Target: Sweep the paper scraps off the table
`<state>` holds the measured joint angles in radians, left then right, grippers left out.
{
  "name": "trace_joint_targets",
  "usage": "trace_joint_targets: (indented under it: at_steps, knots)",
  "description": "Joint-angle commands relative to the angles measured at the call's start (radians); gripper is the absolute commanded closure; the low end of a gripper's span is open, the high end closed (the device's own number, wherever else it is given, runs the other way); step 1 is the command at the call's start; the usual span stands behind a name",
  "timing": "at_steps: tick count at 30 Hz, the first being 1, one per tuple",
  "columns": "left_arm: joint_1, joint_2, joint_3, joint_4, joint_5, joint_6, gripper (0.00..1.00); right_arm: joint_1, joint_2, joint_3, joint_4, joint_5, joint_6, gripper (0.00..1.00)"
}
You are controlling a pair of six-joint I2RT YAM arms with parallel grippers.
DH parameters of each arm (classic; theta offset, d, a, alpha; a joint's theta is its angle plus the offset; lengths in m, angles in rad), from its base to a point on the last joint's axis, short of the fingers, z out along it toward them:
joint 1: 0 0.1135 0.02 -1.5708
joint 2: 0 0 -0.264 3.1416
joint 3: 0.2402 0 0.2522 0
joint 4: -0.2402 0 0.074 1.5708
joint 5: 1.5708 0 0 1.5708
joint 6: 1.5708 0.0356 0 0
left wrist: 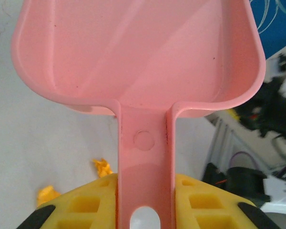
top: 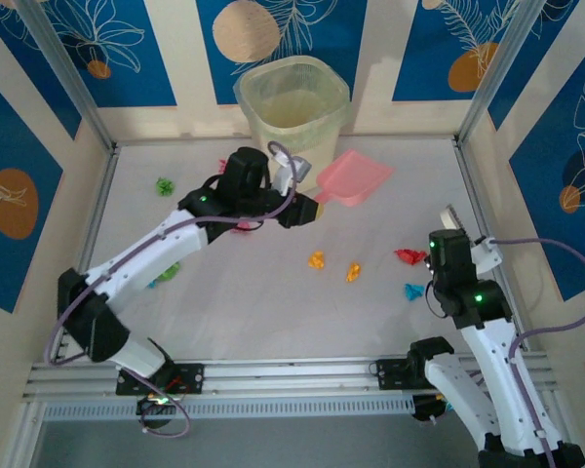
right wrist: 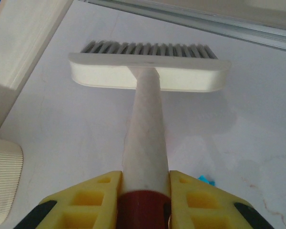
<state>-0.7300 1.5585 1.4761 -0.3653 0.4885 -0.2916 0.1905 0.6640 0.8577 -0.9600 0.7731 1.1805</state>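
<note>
Left gripper (top: 300,200) clamped on the handle of the dustpan (top: 356,177), yellow fingers (left wrist: 86,206) either side of the flat pink stem. Pan is smooth pink plastic, a shallow scoop with rounded walls. Its long axis runs from the gripper out to the far right, mouth away from the arm. It lies just near of the bin (top: 292,102), a translucent yellowish tub at the far wall. Cannot tell whether the pan's lip touches the table (top: 370,327).

Right gripper (top: 450,237) clenched on the brush (right wrist: 148,74): round cream handle with a dark red end, white plastic head set crosswise, short grey bristles. Brush is at the right side, close to the rail (top: 476,200).

Scraps (top: 317,259): tiny crumpled wads loose on the matte white-grey top.
- Red and cyan: just left of the right gripper.
- Two orange: further left, mid-table, on the near side of the pan.
- Green ones and a pink one: on the left, by or under the left arm.

Judgement: the right arm is nearer the red and cyan wads. They lie left of the brush, so the stroke should run leftward and far, toward the pan. The pan's mouth looks turned away from that line.
</note>
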Motion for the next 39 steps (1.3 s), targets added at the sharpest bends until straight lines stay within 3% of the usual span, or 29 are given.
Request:
trace_joint_targets:
  at_steps: [1,5,10,15,24,39]
  knots:
    - [-0.015,0.081,0.082,-0.108,0.04,0.209,1.0,-0.029,0.034,0.103,-0.159,-0.02,0.082,1.0]
    - [-0.037,0.171,0.068,-0.126,-0.008,0.305,1.0,-0.066,0.08,0.205,-0.285,-0.042,0.125,1.0]
    - [-0.057,0.307,0.127,-0.187,-0.185,0.378,1.0,-0.105,0.177,0.338,-0.474,-0.046,0.193,1.0]
    - [-0.063,0.385,0.144,-0.196,-0.271,0.429,1.0,-0.115,0.202,0.351,-0.409,-0.12,0.129,1.0]
    - [-0.081,0.516,0.216,-0.209,-0.437,0.442,1.0,-0.122,0.276,0.36,-0.434,-0.185,0.229,1.0]
    - [-0.146,0.654,0.339,-0.205,-0.499,0.445,1.0,-0.105,0.301,0.374,-0.354,-0.267,0.272,1.0]
